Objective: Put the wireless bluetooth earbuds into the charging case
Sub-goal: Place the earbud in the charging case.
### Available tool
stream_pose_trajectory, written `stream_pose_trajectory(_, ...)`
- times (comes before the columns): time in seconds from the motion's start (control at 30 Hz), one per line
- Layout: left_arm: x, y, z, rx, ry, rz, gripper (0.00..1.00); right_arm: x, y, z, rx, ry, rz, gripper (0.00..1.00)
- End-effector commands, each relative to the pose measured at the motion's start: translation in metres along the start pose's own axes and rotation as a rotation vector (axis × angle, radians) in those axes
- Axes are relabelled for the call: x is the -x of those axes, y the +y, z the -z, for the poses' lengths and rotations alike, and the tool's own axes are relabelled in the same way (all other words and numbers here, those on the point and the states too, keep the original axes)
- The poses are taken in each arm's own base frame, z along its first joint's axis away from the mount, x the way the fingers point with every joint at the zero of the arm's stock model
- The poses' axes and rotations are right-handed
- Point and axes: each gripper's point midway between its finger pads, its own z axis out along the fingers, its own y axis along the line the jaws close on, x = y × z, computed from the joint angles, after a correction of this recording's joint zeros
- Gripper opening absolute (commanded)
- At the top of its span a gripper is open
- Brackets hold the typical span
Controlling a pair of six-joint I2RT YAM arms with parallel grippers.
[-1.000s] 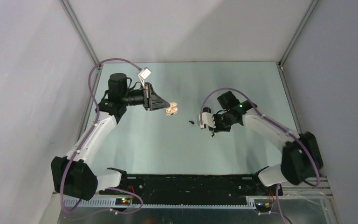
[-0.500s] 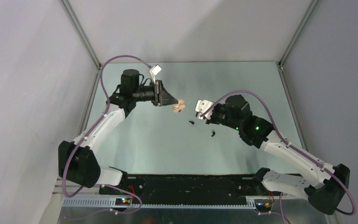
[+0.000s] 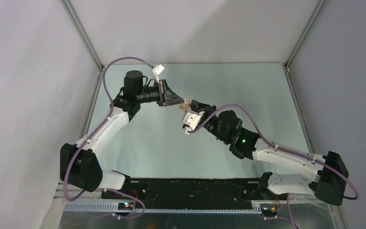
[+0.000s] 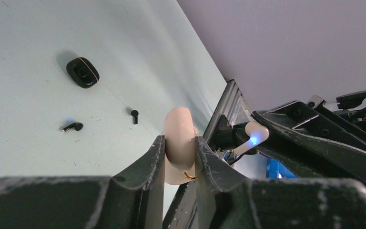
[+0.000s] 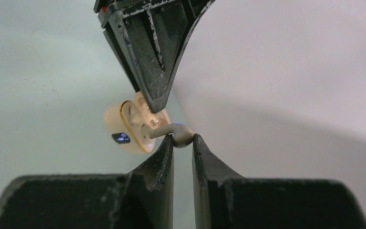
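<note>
The pale green table [image 3: 138, 143] sits between plain grey walls, and your two arms meet above its middle, well clear of the surface. Your left gripper [image 4: 178, 143] has its jaws pinching the peach charging case [image 4: 176, 125] by its flat sides, with the open face turned toward the other arm. Your right gripper [image 5: 183, 139] has its jaws pressed on the rounded head of a cream earbud [image 5: 171, 130]. The stem points into the case and its tip is just at a well; you cannot tell whether it touches. Down on the table lie a black case [image 4: 82, 72], a black bud [image 4: 72, 127] and a second black bud [image 4: 134, 114], each apart from the others, probably another set waiting its turn.

You look to be seating this bud in mid-air. Whether the other well is filled cannot be made out. For the next move, line the stem up with its socket and ease in along the stem's own axis. Hold the case firm so it doesn't twist, and spread the right jaws only once the bud sits flush. A grip on that rounded head alone may let the bud pivot, so go slowly
</note>
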Motion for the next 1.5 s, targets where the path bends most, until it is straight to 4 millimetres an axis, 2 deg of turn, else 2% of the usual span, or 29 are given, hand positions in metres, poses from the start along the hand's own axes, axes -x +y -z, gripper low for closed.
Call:
stream_pose_trajectory(0.0, 0.006, -0.02, 0.005, -0.057, -0.033, -0.036, 0.0, 0.022, -0.026, -0.005, -0.14, -0.056, 0.069, 0.0)
stream_pose_trajectory(0.1, 0.006, -0.022, 0.007, -0.055, -0.04, -0.039, 0.0, 0.024, -0.025, -0.01, -0.155, -0.062, 0.096, 0.0)
stream_pose_trajectory(0.5, 0.01, -0.022, 0.011, -0.053, -0.055, 0.005, 0.0, 0.025, -0.003, -0.017, -0.084, -0.067, 0.151, 0.0)
stream_pose_trajectory(0.63, 0.016, -0.02, 0.015, -0.021, -0.093, 0.018, 0.0, 0.025, -0.007, -0.018, -0.11, -0.06, 0.153, 0.0)
stream_pose_trajectory(0.77, 0.031, -0.021, 0.027, 0.043, -0.2, -0.012, 0.0, 0.036, -0.017, -0.013, -0.18, -0.116, 0.161, 0.0)
stream_pose_trajectory(0.87, 0.04, -0.032, 0.038, 0.045, -0.279, -0.052, 0.0, 0.052, -0.024, -0.01, -0.245, -0.182, 0.198, 0.0)
stream_pose_trajectory(1.03, 0.033, -0.029, 0.045, 0.06, -0.34, -0.052, 0.0, 0.072, -0.024, -0.009, -0.275, -0.254, 0.265, 0.0)
stream_pose_trajectory(1.17, 0.026, -0.029, 0.047, 0.063, -0.362, -0.045, 0.0, 0.077, -0.018, -0.009, -0.271, -0.269, 0.291, 0.0)
stream_pose_trajectory(1.47, 0.028, -0.032, 0.053, 0.066, -0.412, -0.04, 0.0, 0.066, 0.013, -0.009, -0.191, -0.266, 0.376, 0.0)
